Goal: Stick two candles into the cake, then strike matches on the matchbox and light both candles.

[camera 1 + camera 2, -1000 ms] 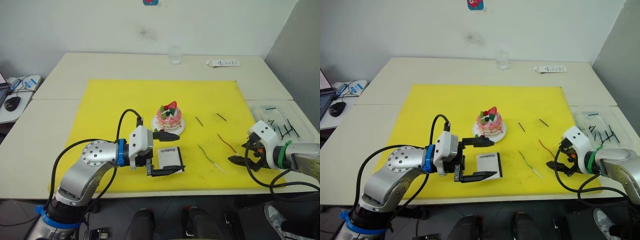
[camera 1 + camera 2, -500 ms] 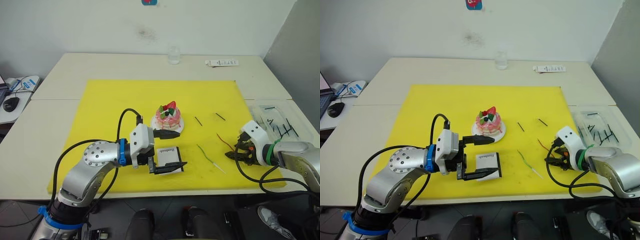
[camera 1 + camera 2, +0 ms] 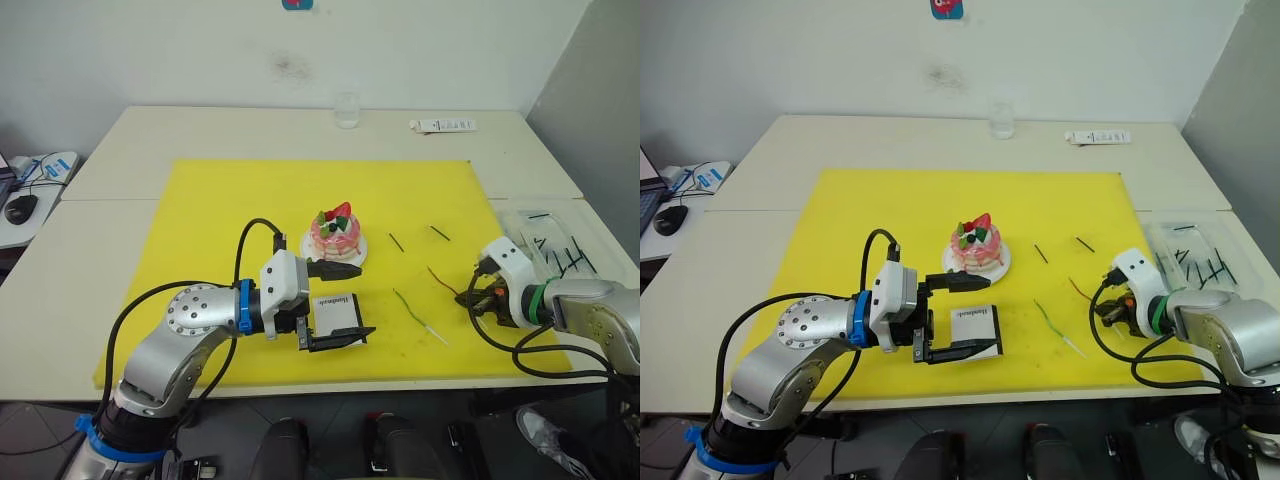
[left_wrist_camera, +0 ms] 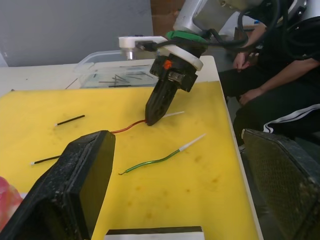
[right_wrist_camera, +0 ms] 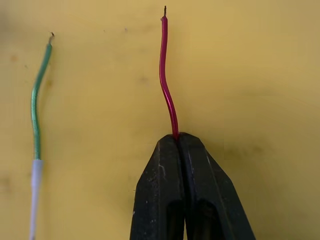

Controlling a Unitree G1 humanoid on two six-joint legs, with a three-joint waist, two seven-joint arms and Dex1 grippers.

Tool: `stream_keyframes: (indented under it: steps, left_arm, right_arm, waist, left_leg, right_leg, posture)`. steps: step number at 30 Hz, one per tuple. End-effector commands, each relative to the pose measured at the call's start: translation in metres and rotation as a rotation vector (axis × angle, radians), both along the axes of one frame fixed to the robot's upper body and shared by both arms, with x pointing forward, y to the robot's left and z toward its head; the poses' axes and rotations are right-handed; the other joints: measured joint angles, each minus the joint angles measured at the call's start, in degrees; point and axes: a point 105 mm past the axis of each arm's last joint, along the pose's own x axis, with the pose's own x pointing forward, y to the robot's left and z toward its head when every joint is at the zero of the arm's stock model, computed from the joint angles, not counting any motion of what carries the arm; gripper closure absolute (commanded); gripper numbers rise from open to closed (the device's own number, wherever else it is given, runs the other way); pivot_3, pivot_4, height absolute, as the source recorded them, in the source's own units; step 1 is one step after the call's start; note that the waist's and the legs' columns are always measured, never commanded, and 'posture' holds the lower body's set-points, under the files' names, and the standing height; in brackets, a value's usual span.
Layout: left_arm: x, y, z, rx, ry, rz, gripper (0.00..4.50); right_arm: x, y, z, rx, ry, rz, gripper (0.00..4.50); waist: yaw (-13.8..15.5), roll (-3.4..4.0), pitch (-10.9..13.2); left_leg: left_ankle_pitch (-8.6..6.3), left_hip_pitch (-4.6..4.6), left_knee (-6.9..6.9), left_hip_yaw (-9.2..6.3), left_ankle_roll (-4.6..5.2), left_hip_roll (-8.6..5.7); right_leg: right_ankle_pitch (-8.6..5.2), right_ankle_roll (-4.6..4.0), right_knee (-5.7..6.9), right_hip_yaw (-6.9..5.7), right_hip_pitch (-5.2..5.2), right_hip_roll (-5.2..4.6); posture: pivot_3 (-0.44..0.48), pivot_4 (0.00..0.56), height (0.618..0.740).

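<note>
The pink cake (image 3: 335, 232) with a strawberry sits on its white plate (image 3: 352, 256) mid-mat. Just in front lies the white matchbox (image 3: 335, 310), below the wide-open fingers of my left gripper (image 3: 364, 300), which do not grip it. To the right, my right gripper (image 3: 478, 300) is shut on the middle of the dark red candle (image 5: 165, 75), which lies flat on the mat. The green candle (image 3: 412, 308) lies loose beside it, pale end toward me. Two short dark matches (image 3: 397, 242) (image 3: 441, 233) lie right of the cake.
A yellow mat (image 3: 230, 220) covers the table's middle. A clear tray (image 3: 560, 250) with several dark sticks stands at the right edge. A glass (image 3: 347, 110) and a white tube (image 3: 445, 126) are at the back. A seated person (image 4: 280, 65) is near the right side.
My right gripper moved in toward the red candle and closed on its middle. The left gripper stayed open above the matchbox.
</note>
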Motion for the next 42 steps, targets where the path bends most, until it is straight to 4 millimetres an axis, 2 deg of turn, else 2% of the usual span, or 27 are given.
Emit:
stream_keyframes:
  steps: [1, 5, 7, 8, 11, 15, 18, 20, 28, 42]
  left_arm:
    - [-0.003, -0.007, 0.007, -0.069, 0.052, -0.006, 0.00]
    - [0.012, -0.010, 0.015, -0.268, 0.341, 0.064, 0.00]
    - [0.025, -0.013, 0.026, -0.378, 0.438, 0.103, 0.40]
    - [0.029, -0.014, 0.031, -0.411, 0.472, 0.106, 0.52]
    - [0.041, -0.020, 0.032, -0.424, 0.557, 0.148, 1.42]
    - [0.050, -0.025, 0.036, -0.442, 0.587, 0.184, 1.42]
    - [0.051, -0.030, 0.039, -0.442, 0.582, 0.177, 1.94]
    - [0.050, -0.033, 0.039, -0.432, 0.584, 0.169, 2.51]
    - [0.047, -0.040, 0.046, -0.448, 0.594, 0.122, 2.51]
    - [0.053, -0.050, 0.049, -0.465, 0.593, 0.114, 2.51]
  right_arm:
    - [0.009, 0.010, 0.051, 0.165, -0.135, 0.041, 4.48]
    - [0.003, 0.038, 0.101, 0.371, -0.241, 0.203, 4.48]
    - [0.000, 0.051, 0.114, 0.401, -0.278, 0.257, 4.50]
    - [0.000, 0.056, 0.118, 0.415, -0.287, 0.273, 4.50]
    - [-0.001, 0.069, 0.127, 0.446, -0.317, 0.299, 4.50]
    - [-0.002, 0.078, 0.130, 0.463, -0.336, 0.315, 4.50]
    - [-0.004, 0.081, 0.132, 0.472, -0.343, 0.325, 4.50]
    - [-0.005, 0.083, 0.134, 0.479, -0.348, 0.329, 4.50]
    - [-0.006, 0.088, 0.134, 0.485, -0.350, 0.334, 4.50]
    - [-0.010, 0.098, 0.135, 0.501, -0.351, 0.359, 4.50]
  waist:
    - [0.07, 0.00, 0.00]
    - [0.21, 0.06, 0.04]
    - [0.19, 0.07, 0.06]
    - [0.20, 0.06, 0.05]
    - [0.19, 0.04, 0.03]
    - [0.17, 0.05, 0.03]
    - [0.18, 0.05, 0.03]
    - [0.17, 0.05, 0.03]
    - [0.17, 0.05, 0.03]
    - [0.17, 0.05, 0.03]
  left_leg:
    - [0.00, 0.00, 0.00, -0.05, 0.00, 0.00]
    - [0.00, -0.02, -0.01, -0.14, 0.00, 0.03]
    - [0.01, -0.09, 0.02, -0.09, 0.01, 0.01]
    - [0.01, -0.08, 0.03, -0.14, 0.01, 0.03]
    - [0.01, -0.06, 0.03, -0.21, 0.01, 0.04]
    - [0.01, -0.06, 0.01, -0.14, 0.01, 0.03]
    - [0.01, -0.09, 0.01, -0.13, 0.01, 0.02]
    - [0.01, -0.08, 0.01, -0.14, 0.01, 0.02]
    - [0.01, -0.06, 0.01, -0.14, 0.01, 0.03]
    - [0.01, -0.07, 0.00, -0.15, 0.01, 0.02]
  right_leg:
    - [0.00, 0.00, 0.00, -0.01, 0.01, 0.02]
    - [0.00, 0.01, -0.06, -0.01, 0.08, 0.12]
    - [0.08, 0.14, -0.02, 0.09, 0.01, 0.11]
    - [0.10, 0.17, -0.03, 0.05, 0.03, 0.13]
    - [0.10, 0.17, -0.01, 0.03, 0.06, 0.22]
    - [0.10, 0.17, -0.02, 0.11, 0.05, 0.24]
    - [0.10, 0.17, -0.05, 0.11, 0.04, 0.23]
    - [0.10, 0.16, -0.04, 0.11, 0.04, 0.23]
    - [0.10, 0.15, -0.01, 0.11, 0.04, 0.24]
    - [0.10, 0.15, -0.03, 0.11, 0.04, 0.24]
  posture:
    - [0.000, 0.150, 0.740]
    - [0.000, 0.150, 0.740]
    - [0.000, 0.150, 0.740]
    - [0.000, 0.150, 0.740]
    - [0.000, 0.150, 0.740]
    - [0.000, 0.150, 0.740]
    - [0.000, 0.150, 0.740]
    - [0.000, 0.150, 0.740]
    - [0.000, 0.150, 0.740]
    - [0.000, 0.150, 0.740]
